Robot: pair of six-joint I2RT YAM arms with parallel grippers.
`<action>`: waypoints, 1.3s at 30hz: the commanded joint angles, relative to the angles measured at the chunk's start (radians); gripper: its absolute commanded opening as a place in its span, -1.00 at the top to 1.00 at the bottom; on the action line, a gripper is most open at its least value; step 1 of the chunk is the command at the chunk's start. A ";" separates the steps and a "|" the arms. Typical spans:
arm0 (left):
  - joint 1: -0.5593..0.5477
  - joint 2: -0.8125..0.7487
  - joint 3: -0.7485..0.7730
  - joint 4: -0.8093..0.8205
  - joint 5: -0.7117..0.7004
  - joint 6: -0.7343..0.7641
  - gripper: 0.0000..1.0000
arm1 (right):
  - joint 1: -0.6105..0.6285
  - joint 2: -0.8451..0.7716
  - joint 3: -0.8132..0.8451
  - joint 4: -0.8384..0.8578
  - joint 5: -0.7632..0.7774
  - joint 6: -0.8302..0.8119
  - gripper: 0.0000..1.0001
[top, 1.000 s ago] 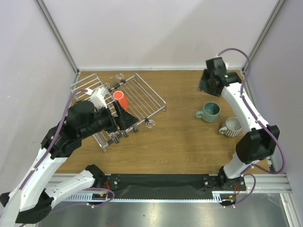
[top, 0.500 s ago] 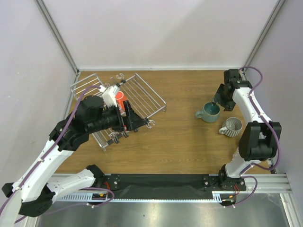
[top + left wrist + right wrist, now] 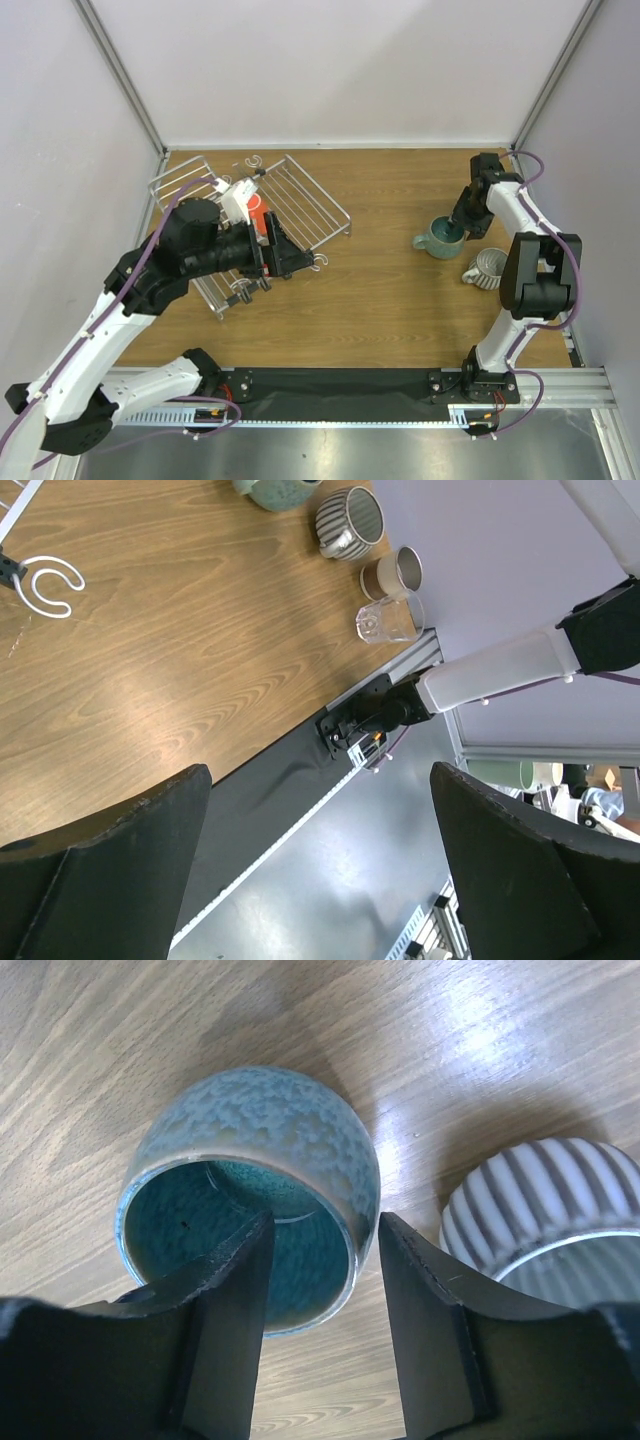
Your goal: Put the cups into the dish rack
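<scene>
- Left claw (image 3: 320, 780) hangs released, jaws wide, over the near corner of the dish rack (image 3: 310, 200).
- White ribbed mug (image 3: 540, 1190) stands on the desk (image 3: 380, 290), just beside the teal mug (image 3: 270, 1130).
- Right claw (image 3: 325, 1222) straddles the teal mug's rim, one finger inside and one outside, jaws parted and apparently not pinching.
- Red mug (image 3: 256, 212) sits in the dish rack, partly hidden by the left arm (image 3: 150, 280).
</scene>
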 commanded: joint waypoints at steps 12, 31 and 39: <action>-0.008 0.063 0.091 -0.042 0.022 0.031 -0.95 | 0.031 0.032 0.004 0.038 -0.008 -0.056 0.59; -0.137 0.284 0.146 -0.158 -0.215 -0.033 -0.71 | 0.529 -0.232 -0.016 -0.257 0.107 -0.099 1.00; -0.137 0.304 0.086 -0.114 -0.234 -0.068 -0.59 | 0.713 -0.295 -0.162 -0.235 0.149 0.013 1.00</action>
